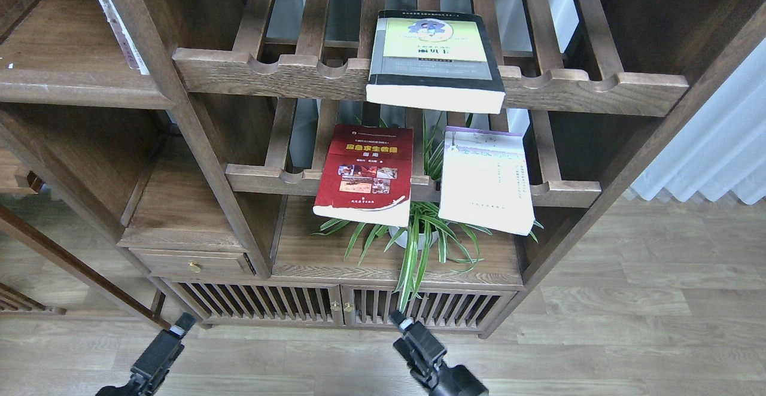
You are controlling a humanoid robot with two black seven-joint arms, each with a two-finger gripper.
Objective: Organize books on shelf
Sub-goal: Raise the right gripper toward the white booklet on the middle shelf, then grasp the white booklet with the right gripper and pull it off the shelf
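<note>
Three books lie flat on slatted racks. The thick black-edged book with a yellow-green cover [435,61] overhangs the upper rack's front rail. The red book with small photos [366,171] and the white-and-lavender book [485,180] lie side by side on the lower rack, overhanging its rail. The solid dark-brown shelf with a rounded front edge [78,88] is at the upper left. My left gripper [172,333] and right gripper [406,327] are low over the floor, far below the books, holding nothing. They are dark and seen lengthwise from above.
A thin white book [119,25] leans at the right end of the upper left shelf. A potted spider plant [419,234] stands on the board under the lower rack. Below it is a slatted cabinet [335,306], with a small drawer [191,262] at its left.
</note>
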